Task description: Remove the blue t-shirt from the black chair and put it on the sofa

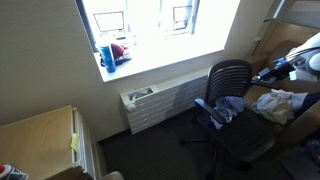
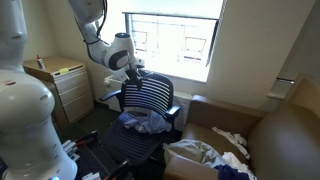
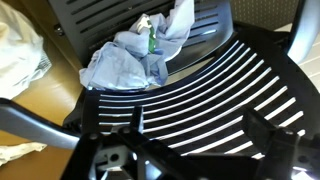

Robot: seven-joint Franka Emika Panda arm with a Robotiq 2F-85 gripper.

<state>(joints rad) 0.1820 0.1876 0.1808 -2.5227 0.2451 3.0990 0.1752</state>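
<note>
Hand (image 2: 134,72), wide open, hovers over one black chair (image 2: 152,96) bearing one blue t-shirt (image 2: 146,122).

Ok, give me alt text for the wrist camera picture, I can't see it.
A crumpled blue t-shirt lies on the seat of a black chair, seen from above past its slatted backrest. A white cloth on a brown surface shows at the left edge.
</note>
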